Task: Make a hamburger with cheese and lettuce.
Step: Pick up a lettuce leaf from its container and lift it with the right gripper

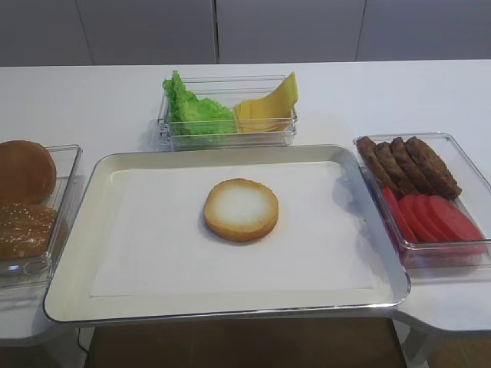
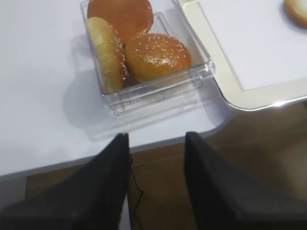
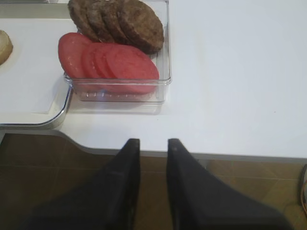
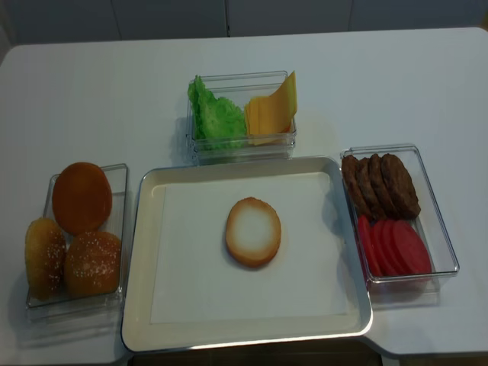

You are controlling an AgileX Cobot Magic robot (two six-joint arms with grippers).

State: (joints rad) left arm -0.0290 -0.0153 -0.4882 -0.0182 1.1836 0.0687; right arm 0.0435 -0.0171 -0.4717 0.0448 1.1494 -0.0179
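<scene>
With both grippers (image 3: pixel 152 143) (image 2: pixel 156 139) parted and empty off the near edge, the stacked cheese (image 1: pixel 268 107) risked lifting as several slices.

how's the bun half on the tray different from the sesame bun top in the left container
The bun half lies flat alone on the tray, pale whitish cut face up; the sesame bun top sits dome up in the clear container, crowded against other buns.
The bun half is flat with a golden rim; the sesame bun top is domed, darker brown and speckled with seeds.
Both are round and of similar width.
</scene>
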